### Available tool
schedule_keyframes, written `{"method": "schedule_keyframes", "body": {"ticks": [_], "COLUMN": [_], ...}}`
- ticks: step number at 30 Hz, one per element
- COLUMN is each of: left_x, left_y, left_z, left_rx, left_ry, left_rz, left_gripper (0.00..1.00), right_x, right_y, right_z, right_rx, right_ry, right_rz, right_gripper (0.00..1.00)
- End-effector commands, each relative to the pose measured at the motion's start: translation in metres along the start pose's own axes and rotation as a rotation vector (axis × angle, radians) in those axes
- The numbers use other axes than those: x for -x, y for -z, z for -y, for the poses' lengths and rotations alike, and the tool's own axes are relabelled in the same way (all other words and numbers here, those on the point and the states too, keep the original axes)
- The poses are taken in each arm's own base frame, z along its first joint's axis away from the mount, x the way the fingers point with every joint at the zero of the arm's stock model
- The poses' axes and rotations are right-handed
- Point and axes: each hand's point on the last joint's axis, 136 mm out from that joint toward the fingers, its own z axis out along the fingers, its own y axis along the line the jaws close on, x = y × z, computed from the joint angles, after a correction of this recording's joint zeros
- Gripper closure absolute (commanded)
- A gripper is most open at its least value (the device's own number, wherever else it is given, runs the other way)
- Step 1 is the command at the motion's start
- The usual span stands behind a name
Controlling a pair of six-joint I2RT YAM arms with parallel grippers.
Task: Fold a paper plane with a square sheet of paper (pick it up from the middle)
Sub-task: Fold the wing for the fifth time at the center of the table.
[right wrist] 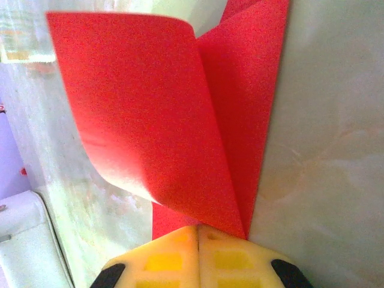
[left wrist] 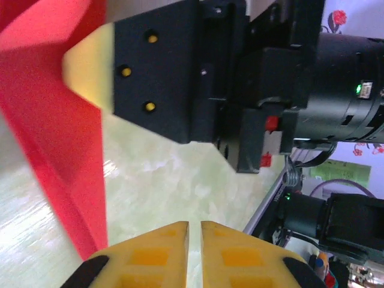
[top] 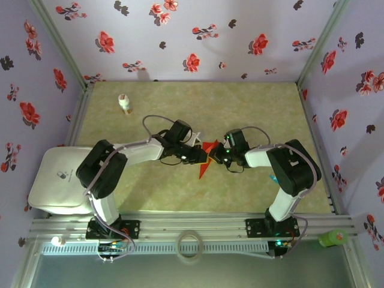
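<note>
At the centre of the overhead frame the red paper (top: 207, 157) lies between both arms, its long axis running up-right to down-left. The right gripper (right wrist: 198, 231) pinches its middle; the left gripper (left wrist: 194, 225), fingers almost together, holds nothing beside it.

Black-and-white jointed arms, grey cables, yellow-padded right end effector (right wrist: 198, 255), black housings.
</note>
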Motion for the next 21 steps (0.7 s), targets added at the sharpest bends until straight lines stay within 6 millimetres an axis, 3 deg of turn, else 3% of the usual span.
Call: {"method": "schedule_keyframes", "body": {"ticks": [1,12,21], "left_x": [-0.004,-0.02,-0.048], "left_y": [-0.014,-0.039,-0.04], "left_z": [0.004,-0.047,-0.066], "left_rx": [-0.028,0.132,0.148], "left_ry": [0.007,0.025,0.077], "left_rz": [-0.049,-0.11,-0.14], "left_gripper": [0.84,0.85,0.85], "right_x": [-0.018,-0.018,-0.022], "right_y": [-0.006,-0.007,-0.006], "right_z": [0.062,0.062,0.067], "right_rx": [-0.224,-0.224,-0.237], "right_ry": [-0.054,-0.056,-0.059], "right_rz": [-0.029,-0.033,-0.031], "right_gripper": [0.94,0.94,0.94]}}
